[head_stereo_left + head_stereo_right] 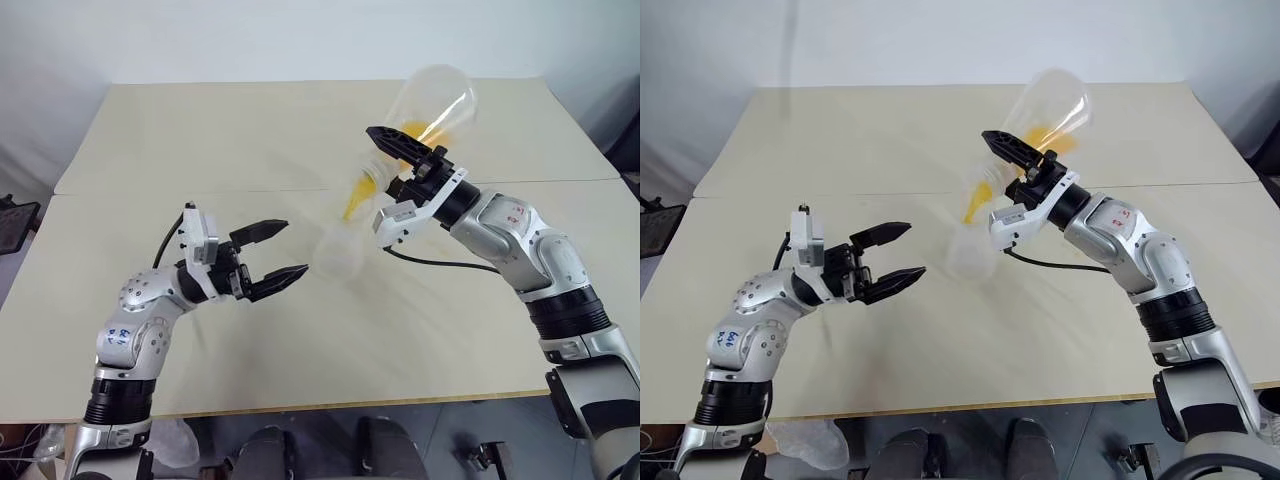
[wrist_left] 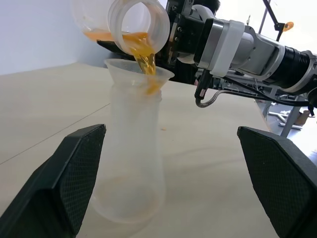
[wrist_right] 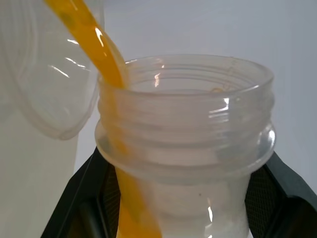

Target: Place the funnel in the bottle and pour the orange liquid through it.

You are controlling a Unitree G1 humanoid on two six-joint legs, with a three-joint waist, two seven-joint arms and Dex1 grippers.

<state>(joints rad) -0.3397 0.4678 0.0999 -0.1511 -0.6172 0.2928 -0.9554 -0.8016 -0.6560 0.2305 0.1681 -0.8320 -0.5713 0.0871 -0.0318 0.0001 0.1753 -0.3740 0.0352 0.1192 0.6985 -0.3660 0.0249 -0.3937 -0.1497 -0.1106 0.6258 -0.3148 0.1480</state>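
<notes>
My right gripper (image 1: 408,158) is up high out in front of me, wrist rolled over and angled toward my left, both black fingers clamped on the neck of a tipped clear flask (image 1: 432,103). Forearm slants up from the elbow, which sits off to my right. My left gripper (image 1: 278,255) is lower and closer in, pointing to the right and a bit forward, roughly level, fingers (image 2: 79,171) spread wide with nothing between them. That arm is bent at the elbow, wrist cocked inward.

Silver-grey jointed arms with black bands, white wrist housings, black cables, black textured two-finger end effectors
</notes>
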